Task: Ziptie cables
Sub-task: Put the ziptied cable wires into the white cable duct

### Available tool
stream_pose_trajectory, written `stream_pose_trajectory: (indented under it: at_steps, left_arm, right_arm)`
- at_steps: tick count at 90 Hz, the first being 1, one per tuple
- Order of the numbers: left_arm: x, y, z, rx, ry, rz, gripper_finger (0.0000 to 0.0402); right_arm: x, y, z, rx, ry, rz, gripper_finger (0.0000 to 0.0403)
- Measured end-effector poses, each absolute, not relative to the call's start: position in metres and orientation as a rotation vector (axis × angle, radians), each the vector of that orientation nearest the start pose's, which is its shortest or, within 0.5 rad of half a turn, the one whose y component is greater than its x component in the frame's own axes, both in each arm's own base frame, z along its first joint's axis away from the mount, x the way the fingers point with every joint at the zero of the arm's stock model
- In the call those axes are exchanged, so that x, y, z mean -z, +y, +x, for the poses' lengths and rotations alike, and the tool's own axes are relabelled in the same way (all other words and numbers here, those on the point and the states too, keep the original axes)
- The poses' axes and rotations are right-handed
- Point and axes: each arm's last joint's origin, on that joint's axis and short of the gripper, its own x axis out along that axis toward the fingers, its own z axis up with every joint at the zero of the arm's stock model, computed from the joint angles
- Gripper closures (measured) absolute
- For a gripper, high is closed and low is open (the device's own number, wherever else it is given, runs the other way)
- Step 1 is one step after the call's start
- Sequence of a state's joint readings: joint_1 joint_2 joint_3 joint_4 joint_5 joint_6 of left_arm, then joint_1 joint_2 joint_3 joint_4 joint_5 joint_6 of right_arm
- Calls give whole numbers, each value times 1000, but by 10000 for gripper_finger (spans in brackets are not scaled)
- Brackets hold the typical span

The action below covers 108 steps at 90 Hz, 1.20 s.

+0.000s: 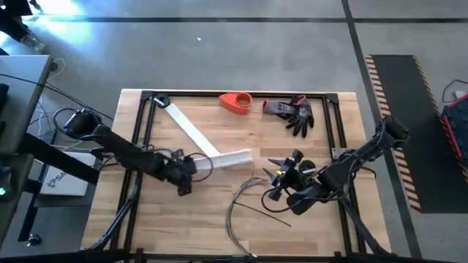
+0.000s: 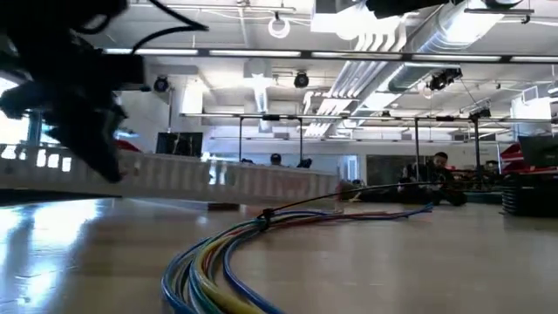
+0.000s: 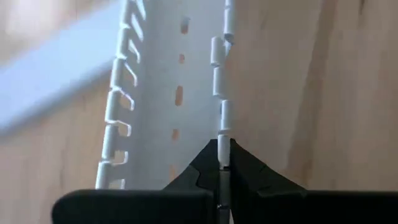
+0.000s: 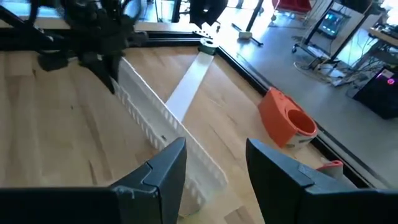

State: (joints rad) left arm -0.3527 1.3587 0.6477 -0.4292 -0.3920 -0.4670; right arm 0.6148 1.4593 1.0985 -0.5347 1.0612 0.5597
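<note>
Clearly the left gripper is clamped on one toothed side wall of the white slotted channel, as its wrist view shows, with both fingers pinched together on the thin wall; this looks like a hold meant to steady or reposition the channel so wires can be laid into it. The cables lie loose on the wooden table, curving from near the channel's end toward the front edge, and a thin tie seems already cinched around them in the low view. Just beside them, the right gripper hangs with fingers spread and nothing between them, seemingly waiting. A flat white strip, an orange tape holder and a glove sit farther back.
</note>
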Motion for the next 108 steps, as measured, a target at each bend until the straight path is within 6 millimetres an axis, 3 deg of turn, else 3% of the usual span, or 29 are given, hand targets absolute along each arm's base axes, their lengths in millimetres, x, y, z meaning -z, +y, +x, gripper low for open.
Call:
stream_pose_trajectory:
  at_steps: [17, 26, 49, 64, 83, 92, 108]
  left_arm:
    - [-187, -63, 239, -273, 914, -30, 402]
    - [-191, -62, 243, -247, 903, -46, 401]
    - [-167, -54, 255, -234, 872, 53, 401]
    - [-149, -54, 274, -192, 831, 85, 399]
    - [-140, -62, 290, -61, 750, 82, 351]
    - [-148, -61, 292, -83, 722, 61, 316]
    - [-184, -62, 296, -123, 591, -64, 278]
  right_arm:
    - [-273, 155, 248, 548, 434, -147, 252]
    - [-273, 157, 247, 547, 429, -147, 252]
    - [-272, 145, 255, 563, 456, -68, 252]
    - [-269, 132, 264, 512, 536, 4, 252]
    - [-267, 123, 270, 478, 589, 52, 252]
    - [-266, 118, 273, 445, 626, 94, 252]
    - [-258, 110, 289, 272, 722, 53, 240]
